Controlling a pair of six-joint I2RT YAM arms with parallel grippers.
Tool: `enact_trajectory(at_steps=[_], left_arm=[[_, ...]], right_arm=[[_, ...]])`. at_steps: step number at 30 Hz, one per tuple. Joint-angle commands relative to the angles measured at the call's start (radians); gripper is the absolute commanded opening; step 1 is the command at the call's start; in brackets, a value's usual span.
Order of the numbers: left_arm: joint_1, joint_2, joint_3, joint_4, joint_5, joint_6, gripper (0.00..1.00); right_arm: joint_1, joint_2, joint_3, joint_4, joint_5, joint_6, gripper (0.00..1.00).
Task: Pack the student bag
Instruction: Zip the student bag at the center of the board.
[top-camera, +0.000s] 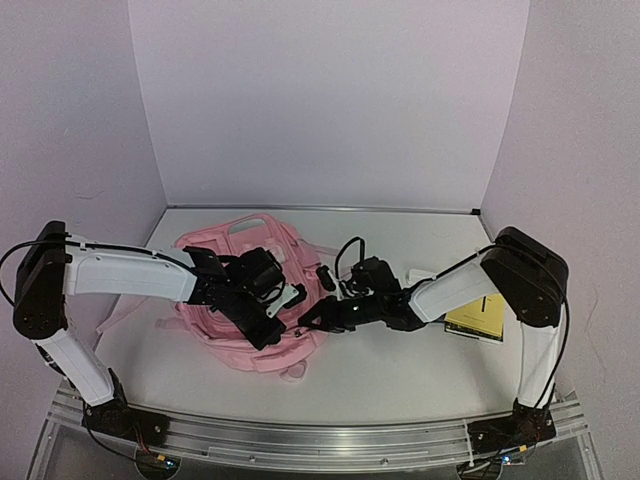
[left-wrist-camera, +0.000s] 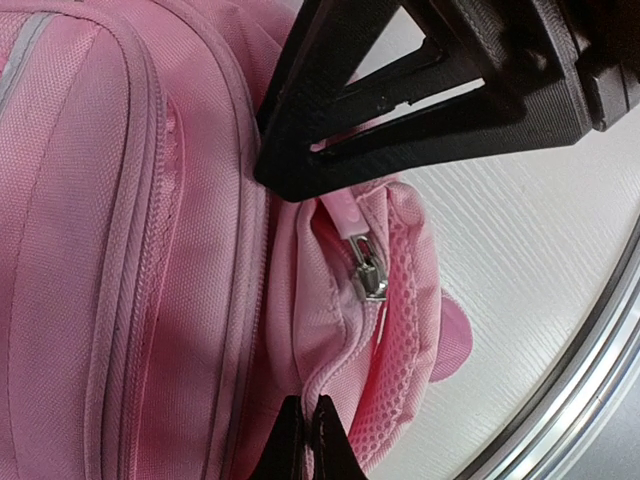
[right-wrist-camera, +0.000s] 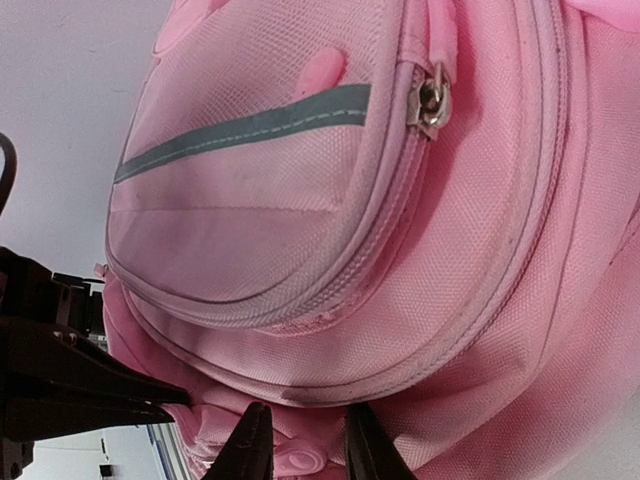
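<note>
One pink bag (top-camera: 240, 350) lies flat on the white desk (top-camera: 400, 370), left of centre, with both arms reaching in over its near end. The two tools meet there, close together.

The left tool (top-camera: 272, 337) has its two fingers together. In its own wrist view the tips (left-wrist-camera: 305, 440) sit closed against the bag's (left-wrist-camera: 80, 250) edge. Whether any fabric is pinched between them cannot be told.

The right tool (top-camera: 308, 325) comes in from the other side. In its wrist view (right-wrist-camera: 305, 440) its two fingers (right-wrist-camera: 250, 445) stand apart with a fold of the bag's (right-wrist-camera: 300, 200) pink fabric between them. I cannot tell if they press on it.

Each wrist view shows one metal zip slider. The left view's slider (left-wrist-camera: 370, 280) is beside a pink mesh side pocket (left-wrist-camera: 400, 340). The right view's slider (right-wrist-camera: 430, 100) is at the top of a front pocket crossed by one grey-green stripe (right-wrist-camera: 250, 130).

One yellow booklet (top-camera: 478, 318) lies on the desk well to the right, partly under the right arm.
</note>
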Motion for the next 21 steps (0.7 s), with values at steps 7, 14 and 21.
enact_trajectory(at_steps=[7, 14, 21], left_arm=[[0.006, -0.020, 0.011, -0.008, -0.027, -0.003, 0.00], [0.008, -0.025, 0.015, -0.011, -0.029, -0.004, 0.00], [0.008, -0.027, 0.017, -0.017, -0.033, -0.005, 0.00]], right_arm=[[0.029, -0.050, -0.078, 0.179, -0.167, 0.073, 0.21], [0.029, -0.056, -0.092, 0.196, -0.192, 0.070, 0.21], [0.037, -0.048, -0.100, 0.206, -0.187, 0.064, 0.22]])
